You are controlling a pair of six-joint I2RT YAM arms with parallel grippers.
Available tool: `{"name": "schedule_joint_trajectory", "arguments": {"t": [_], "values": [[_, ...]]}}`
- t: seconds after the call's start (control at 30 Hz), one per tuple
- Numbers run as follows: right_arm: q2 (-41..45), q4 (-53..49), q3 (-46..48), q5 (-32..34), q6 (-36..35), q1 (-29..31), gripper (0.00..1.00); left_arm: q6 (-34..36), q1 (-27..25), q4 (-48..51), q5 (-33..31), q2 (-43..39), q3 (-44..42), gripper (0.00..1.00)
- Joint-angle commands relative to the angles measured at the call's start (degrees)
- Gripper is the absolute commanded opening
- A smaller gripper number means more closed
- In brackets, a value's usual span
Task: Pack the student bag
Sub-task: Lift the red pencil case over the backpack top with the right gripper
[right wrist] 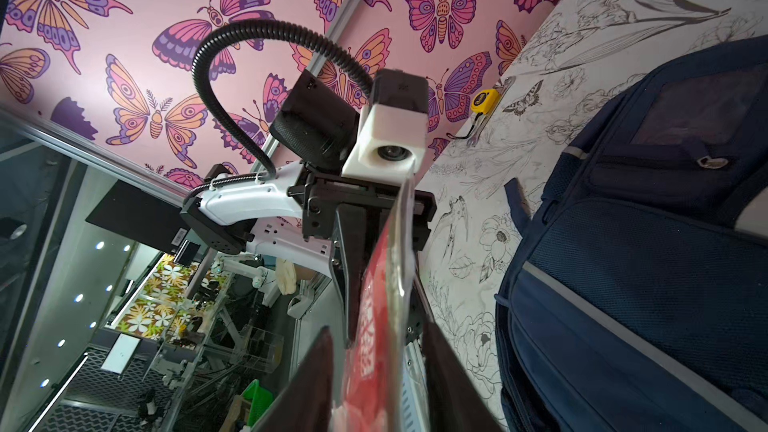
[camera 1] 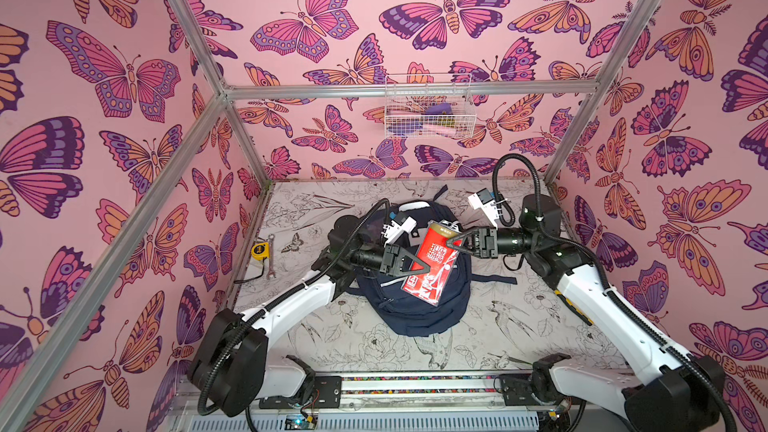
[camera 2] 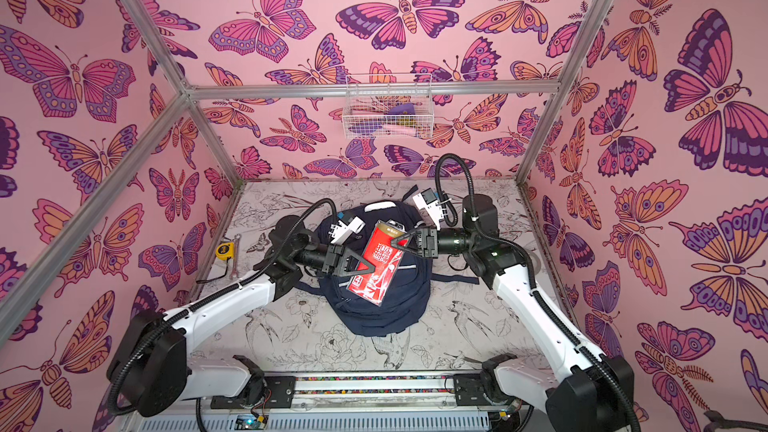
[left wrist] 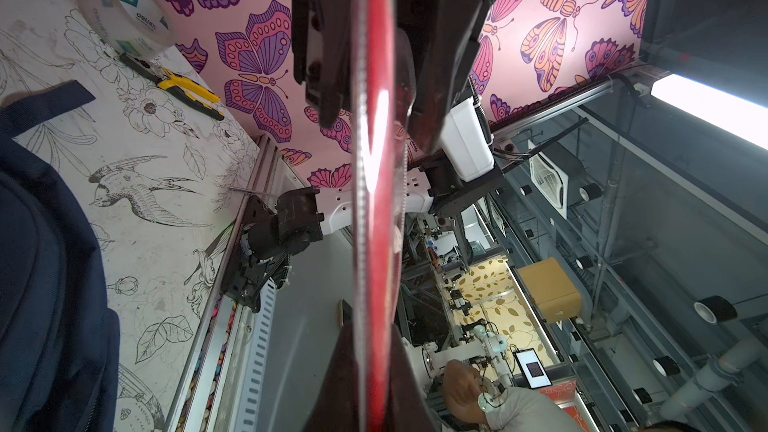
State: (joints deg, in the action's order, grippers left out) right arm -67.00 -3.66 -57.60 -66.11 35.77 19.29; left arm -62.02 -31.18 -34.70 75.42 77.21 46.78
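While both arms share it, red packet (camera 1: pixel 432 268): flat, clear-wrapped, held tilted in the air, so it can probably be steered edge-first into the bag.
Left gripper (camera 1: pixel 422 271): jaws nearly together, pinching the packet's lower side edge; the left wrist view shows the packet edge-on between them.
Right gripper (camera 1: pixel 453 241): drawn in on both faces of the packet's upper end; a second hold likely stops the thin sheet from flopping.
Student bag (camera 1: pixel 415 313): navy backpack lying flat mid-table, directly beneath the packet, between the two arms. I can't tell if the main compartment is open.
Table (camera 1: pixel 519 317): pale sheet printed with line-drawn birds and flowers, a bit scuffed.
Left edge: yellow tape measure (camera 1: pixel 260 250) with a wrench (camera 1: pixel 270 259) just beside it, well apart from the bag.
Right edge: clear tape roll (left wrist: pixel 124 14), yellow-handled pliers (left wrist: pixel 187 87).
Room: pink butterfly walls on aluminium framing; wire basket (camera 1: pixel 428 112) hung on the back rail.
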Motion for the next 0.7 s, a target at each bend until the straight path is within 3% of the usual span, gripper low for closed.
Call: {"name": "schedule_joint_trajectory", "arguments": {"t": [0.0, 0.03, 0.07, 0.17, 0.23, 0.33, 0.43, 0.5, 0.57, 0.67], "values": [[-1.19, -0.62, -2.7, -0.69, -2.4, 0.4, 0.06, 0.32, 0.19, -2.74, 2.04, 0.69, -0.55, 0.0], [-1.24, -0.99, -2.98, -0.46, -2.59, 0.33, 0.0, 0.32, 0.48, -2.46, 1.77, 0.83, -0.47, 0.0], [-1.27, -1.97, -3.33, 0.1, -3.28, 0.37, 0.0, 0.47, 1.01, -1.47, 0.94, 1.05, -0.32, 0.01], [-1.07, -8.31, -4.9, 4.85, -7.25, 0.27, 0.0, 3.75, 3.27, 8.19, -4.31, 0.32, 1.19, 0.54], [-1.33, -12.3, -6.01, 9.12, -8.89, 0.07, 0.0, 9.69, 3.76, 16.75, -8.29, -1.97, 2.97, 0.69], [-1.3, -11.25, -5.65, 13.61, -5.93, -0.89, 0.0, 18.86, 3.82, 28.75, -15.4, -7.32, 5.28, 0.77], [0.02, -9.43, -4.48, 21.74, -1.04, -1.66, 0.0, 25.08, 3.95, 40.81, -28.79, -11.52, 7.09, 0.8], [1.56, -10.83, -3.84, 31.16, 1.32, -1.62, 0.0, 23.51, 3.93, 42.61, -37.55, -14.69, 5.24, 0.81], [3.26, -9.87, -1.81, 37.93, 5.44, -1.7, 0.0, 21.74, 3.71, 40.98, -39.97, -16.91, 2.63, 0.82], [6.01, -0.49, 3.87, 38.71, 14.69, -1.89, 0.0, 18.66, 3.14, 39.76, -40.88, -16.89, 0.27, 0.83]]}}
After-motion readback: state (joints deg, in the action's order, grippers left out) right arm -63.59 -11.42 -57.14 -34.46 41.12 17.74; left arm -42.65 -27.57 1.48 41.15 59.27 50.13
